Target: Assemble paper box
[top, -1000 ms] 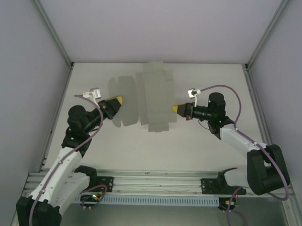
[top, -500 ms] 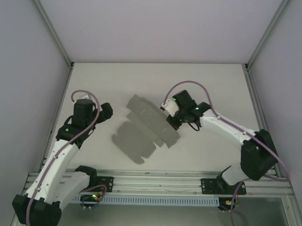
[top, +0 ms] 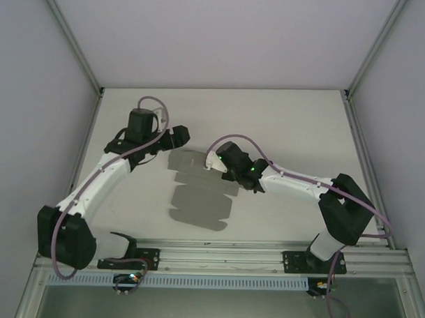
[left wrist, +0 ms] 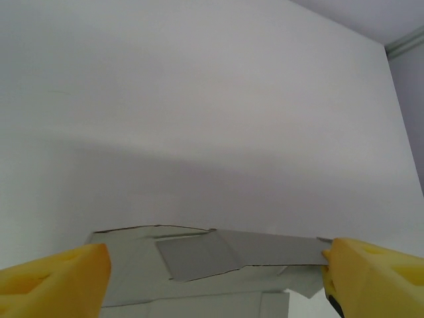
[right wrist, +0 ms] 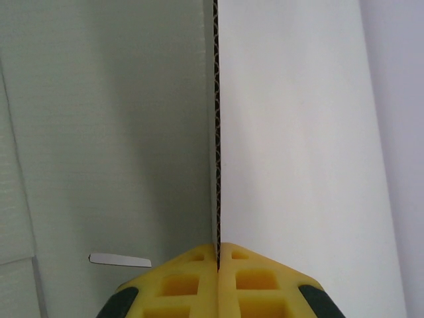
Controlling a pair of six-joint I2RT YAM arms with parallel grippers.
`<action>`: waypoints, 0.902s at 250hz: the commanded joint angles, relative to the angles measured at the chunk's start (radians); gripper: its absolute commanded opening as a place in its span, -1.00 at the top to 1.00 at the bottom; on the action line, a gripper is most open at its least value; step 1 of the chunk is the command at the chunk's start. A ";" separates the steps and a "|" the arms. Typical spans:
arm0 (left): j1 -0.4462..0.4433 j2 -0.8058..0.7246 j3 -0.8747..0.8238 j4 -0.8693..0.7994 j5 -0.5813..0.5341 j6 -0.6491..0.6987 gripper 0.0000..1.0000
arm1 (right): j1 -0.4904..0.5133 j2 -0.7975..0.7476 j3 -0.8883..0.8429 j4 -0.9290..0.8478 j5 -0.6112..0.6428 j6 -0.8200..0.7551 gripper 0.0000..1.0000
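The paper box [top: 199, 200] is a flat grey cut-out sheet with flaps, lying near the middle of the table and partly lifted at its far right edge. My right gripper [top: 214, 162] is shut on that edge; in the right wrist view the yellow fingers [right wrist: 192, 278] of my right gripper [right wrist: 217, 255] pinch the card's thin edge, with the paper box [right wrist: 99, 132] spreading to the left. My left gripper [top: 184, 136] hovers open just past the sheet's far left corner. In its wrist view, my left gripper [left wrist: 212, 281] has its tips wide apart, with the paper box [left wrist: 199, 255] and a raised flap between them.
The white table [top: 297, 120] is enclosed by pale walls at the left, right and back. A metal rail [top: 216, 255] with the arm bases runs along the near edge. Open table surface lies behind the sheet and to its right.
The right arm has dragged and turned the sheet toward the near left, keeping its grip. The left arm let go, opened, and moved down to the sheet's far left corner.
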 commanded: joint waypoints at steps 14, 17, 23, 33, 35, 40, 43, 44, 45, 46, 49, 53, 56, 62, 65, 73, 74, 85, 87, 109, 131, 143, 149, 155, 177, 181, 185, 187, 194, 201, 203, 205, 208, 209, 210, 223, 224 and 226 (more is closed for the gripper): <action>-0.033 0.071 0.046 -0.020 0.068 0.011 -0.69 | 0.008 -0.022 -0.016 0.065 0.058 -0.007 1.00; -0.033 0.075 0.048 -0.023 0.068 0.009 -0.68 | 0.008 -0.023 -0.016 0.065 0.058 -0.004 1.00; -0.035 0.087 0.048 -0.025 0.068 0.007 -0.63 | 0.008 -0.025 -0.015 0.059 0.051 0.002 1.00; -0.053 0.105 0.044 -0.016 0.076 0.004 -0.60 | 0.009 -0.029 -0.016 0.055 0.039 0.005 1.00; -0.059 0.108 0.044 -0.013 0.077 0.003 -0.60 | 0.011 -0.029 -0.017 0.056 0.038 0.006 1.00; -0.064 0.115 0.042 -0.008 0.078 0.000 -0.60 | 0.013 -0.031 -0.019 0.059 0.034 0.006 1.00; -0.067 0.121 0.041 -0.005 0.080 -0.002 -0.58 | 0.017 -0.031 -0.022 0.061 0.031 0.005 1.00; -0.067 0.123 0.041 -0.004 0.080 -0.003 -0.57 | 0.016 -0.033 -0.023 0.062 0.029 0.005 1.00; -0.067 0.124 0.041 -0.004 0.081 -0.004 -0.56 | 0.018 -0.033 -0.024 0.062 0.028 0.004 1.00; -0.067 0.126 0.041 -0.003 0.082 -0.005 -0.55 | 0.018 -0.033 -0.024 0.063 0.027 0.005 1.00; -0.068 0.130 0.041 0.000 0.084 -0.006 -0.53 | 0.020 -0.033 -0.027 0.067 0.025 0.003 1.00; -0.070 0.139 0.041 0.003 0.089 -0.007 -0.49 | 0.023 -0.034 -0.030 0.073 0.025 0.003 1.00; -0.072 0.144 0.041 0.006 0.093 -0.008 -0.48 | 0.025 -0.034 -0.034 0.078 0.026 0.003 1.00; -0.074 0.153 0.042 0.010 0.099 -0.010 -0.47 | 0.029 -0.035 -0.035 0.085 0.026 0.005 1.00; -0.076 0.159 0.043 0.012 0.103 -0.011 -0.46 | 0.030 -0.034 -0.037 0.086 0.027 0.007 1.00; -0.079 0.171 0.045 0.017 0.112 -0.015 -0.42 | 0.031 -0.035 -0.038 0.090 0.027 0.013 1.00; -0.079 0.172 0.045 0.018 0.115 -0.016 -0.42 | 0.031 -0.035 -0.038 0.091 0.027 0.015 1.00; -0.085 0.187 0.045 0.031 0.137 -0.018 -0.40 | 0.031 -0.035 -0.039 0.098 0.026 0.026 1.00; -0.087 0.189 0.045 0.034 0.141 -0.018 -0.39 | 0.031 -0.034 -0.039 0.099 0.027 0.027 1.00; -0.097 0.214 0.044 0.055 0.174 -0.027 -0.30 | 0.033 -0.034 -0.048 0.124 0.023 0.038 1.00; -0.103 0.235 0.036 0.090 0.194 -0.048 -0.22 | 0.036 -0.037 -0.063 0.154 0.003 0.039 1.00; -0.105 0.244 0.034 0.104 0.197 -0.063 -0.07 | 0.044 -0.041 -0.082 0.187 -0.008 0.025 1.00; -0.105 0.249 0.035 0.109 0.199 -0.073 0.00 | 0.048 -0.041 -0.087 0.199 -0.010 0.023 1.00; -0.105 0.251 0.033 0.120 0.208 -0.084 0.06 | 0.050 -0.041 -0.087 0.199 -0.013 0.028 1.00; -0.107 0.253 0.012 0.187 0.239 -0.120 0.28 | 0.049 -0.030 -0.075 0.193 0.007 0.046 1.00; -0.108 0.252 0.008 0.197 0.239 -0.125 0.35 | 0.048 -0.028 -0.074 0.196 0.009 0.045 1.00; -0.107 0.251 0.003 0.203 0.237 -0.129 0.42 | 0.050 -0.026 -0.075 0.199 0.013 0.045 1.00; -0.106 0.251 0.002 0.206 0.236 -0.132 0.46 | 0.049 -0.026 -0.076 0.202 0.015 0.045 1.00; -0.106 0.253 -0.001 0.211 0.232 -0.137 0.59 | 0.050 -0.026 -0.081 0.213 0.018 0.043 1.00; -0.105 0.254 -0.002 0.211 0.224 -0.142 0.69 | 0.053 -0.025 -0.088 0.228 0.020 0.040 1.00; -0.107 0.254 -0.003 0.210 0.221 -0.142 0.71 | 0.053 -0.026 -0.091 0.232 0.021 0.039 1.00; -0.107 0.254 -0.004 0.211 0.218 -0.143 0.73 | 0.055 -0.027 -0.094 0.236 0.020 0.037 1.00; -0.107 0.254 -0.005 0.210 0.215 -0.144 0.76 | 0.056 -0.028 -0.097 0.242 0.020 0.036 1.00; -0.108 0.254 -0.006 0.209 0.214 -0.145 0.77 | 0.055 -0.028 -0.099 0.244 0.019 0.036 1.00; -0.107 0.254 -0.007 0.209 0.211 -0.145 0.78 | 0.055 -0.028 -0.099 0.245 0.019 0.036 1.00; -0.108 0.254 -0.010 0.203 0.200 -0.150 0.85 | 0.057 -0.035 -0.113 0.264 0.015 0.026 1.00; -0.107 0.254 -0.011 0.201 0.199 -0.150 0.86 | 0.057 -0.036 -0.113 0.265 0.015 0.026 1.00; -0.107 0.254 -0.011 0.200 0.196 -0.150 0.87 | 0.058 -0.036 -0.115 0.266 0.015 0.026 1.00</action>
